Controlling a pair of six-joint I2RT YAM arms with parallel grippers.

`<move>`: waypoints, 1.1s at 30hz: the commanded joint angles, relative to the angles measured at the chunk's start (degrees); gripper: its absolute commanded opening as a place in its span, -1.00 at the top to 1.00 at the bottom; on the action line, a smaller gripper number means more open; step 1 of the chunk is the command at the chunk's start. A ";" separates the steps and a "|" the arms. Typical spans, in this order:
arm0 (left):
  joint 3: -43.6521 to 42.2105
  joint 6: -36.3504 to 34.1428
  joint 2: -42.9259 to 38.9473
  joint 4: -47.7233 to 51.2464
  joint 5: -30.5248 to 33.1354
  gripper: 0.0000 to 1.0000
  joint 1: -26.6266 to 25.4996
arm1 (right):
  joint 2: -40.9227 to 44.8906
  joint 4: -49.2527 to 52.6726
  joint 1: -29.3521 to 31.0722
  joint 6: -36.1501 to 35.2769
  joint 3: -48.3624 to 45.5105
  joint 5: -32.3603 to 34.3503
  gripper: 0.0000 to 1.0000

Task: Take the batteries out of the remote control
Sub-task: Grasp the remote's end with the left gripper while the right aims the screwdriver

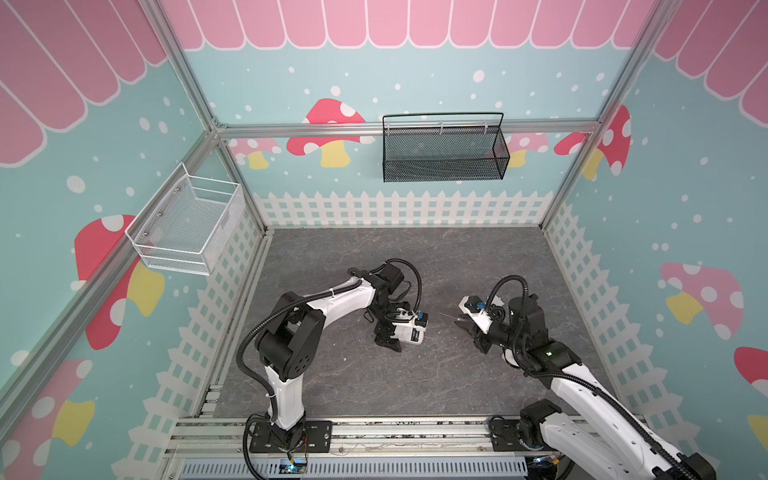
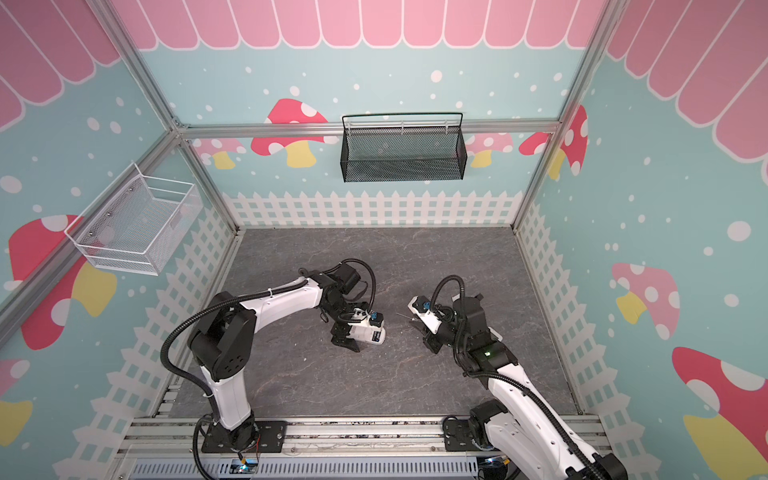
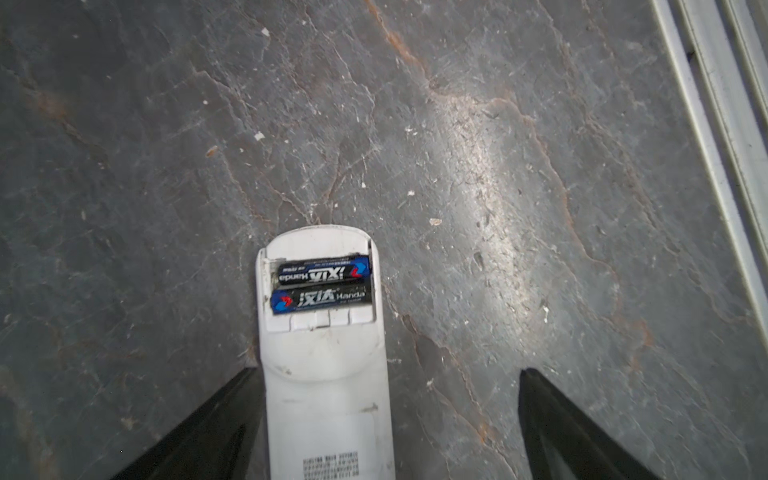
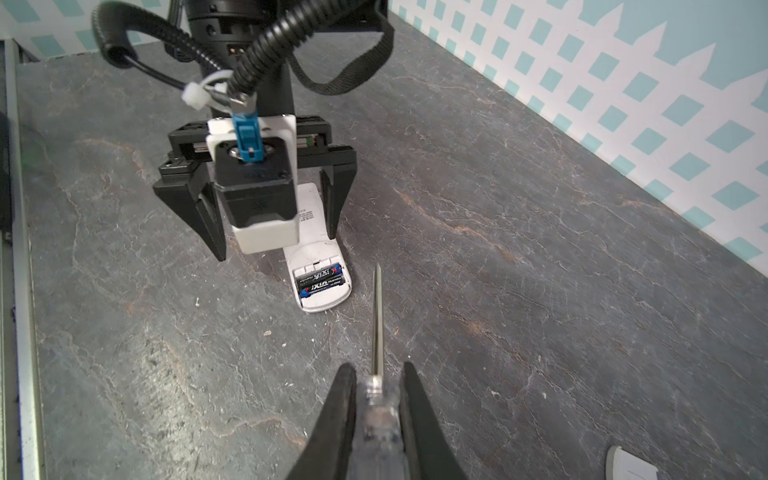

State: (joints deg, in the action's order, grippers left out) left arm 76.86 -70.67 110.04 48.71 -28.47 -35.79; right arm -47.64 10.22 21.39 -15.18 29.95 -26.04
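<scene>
Batteries (image 3: 321,286), two of them, lie side by side in the open compartment of the remote control (image 3: 328,395), across its width and with their printed labels up. One shows its blue end toward one side of the remote, the other toward the opposite side. The remote control lies flat on the grey slate surface (image 3: 519,166), back side up, with no cover over the compartment.

My left fingers (image 3: 216,424) are spread wide and hold nothing. The remote's body lies between them, close against one finger and well apart from the other. I cannot tell whether that near finger actually touches the plastic.

My right fingers (image 4: 338,415) are pressed onto the clear handle of a screwdriver (image 4: 377,324), pinching it from both sides. Its thin metal shaft points out ahead of them toward the compartment end of the remote. The tip is still in the air, a good way off from that rounded end, clear of the batteries and not touching the remote. In the right wrist view, my left fingers hang over the remote's far half.
</scene>
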 commanded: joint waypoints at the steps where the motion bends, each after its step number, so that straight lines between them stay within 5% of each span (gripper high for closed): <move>1: 1.63 -1.04 1.64 -2.21 2.70 -0.89 -0.41 | -1.05 1.19 0.39 -5.68 -0.49 -2.58 1.00; 22: -4.92 2.72 -0.20 -8.03 10.81 -0.49 -0.51 | -14.81 -6.45 8.70 -6.61 -0.64 -2.08 1.00; 26: -5.10 4.93 0.26 -8.35 11.63 -0.18 -0.50 | -18.09 -6.88 9.27 -8.08 0.30 -2.02 1.00; 33: -7.11 4.68 -0.79 -8.70 12.00 -0.04 -0.55 | -19.84 -8.27 9.20 -9.02 0.81 -2.15 1.00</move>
State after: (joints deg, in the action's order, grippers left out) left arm 71.35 -65.78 110.21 38.68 -17.52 -36.42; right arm -66.72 3.79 30.41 -21.87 29.04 -27.44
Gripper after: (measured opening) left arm 0.544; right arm 0.172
